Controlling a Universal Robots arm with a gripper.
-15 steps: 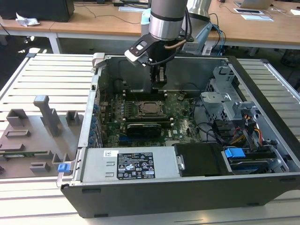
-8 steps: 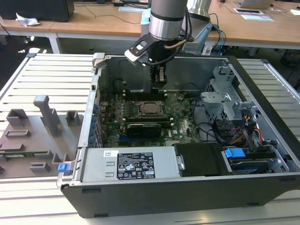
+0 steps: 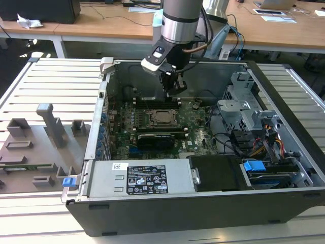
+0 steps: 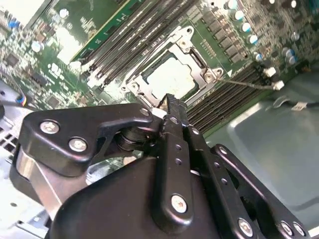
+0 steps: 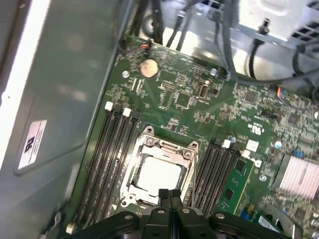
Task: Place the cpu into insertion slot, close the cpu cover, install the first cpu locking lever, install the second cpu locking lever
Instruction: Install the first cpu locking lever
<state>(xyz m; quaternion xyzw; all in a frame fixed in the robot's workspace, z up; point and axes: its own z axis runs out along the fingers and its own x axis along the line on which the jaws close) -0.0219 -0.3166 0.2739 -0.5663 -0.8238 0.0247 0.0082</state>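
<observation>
At the exterior view's left, a grey fixture tray (image 3: 40, 142) lies on the slatted table (image 3: 56, 76). In the centre of the frame, an open computer case (image 3: 167, 203) holds a green motherboard (image 3: 198, 132). In the board's middle sits the insertion slot (image 3: 152, 117). The cpu (image 5: 158, 175) already lies in it, silvery top up, and the cpu cover (image 5: 167, 149) appears to lie flat around it. The gripper (image 3: 172, 92) hangs just above the slot in the frame, its two black fingers (image 5: 163, 199) pressed together and gripping nothing. In both wrist views the tips sit close over the cover's rim; whether they touch it I cannot tell. At the exterior view's right stands a metal drive cage (image 3: 244, 109).

The chip looks light, stiff and slick-topped, with a fragile contact face — best taken by two opposite edges. The cover looks thin and springy — pushing on its frame, clear of the window, seems safest.
</observation>
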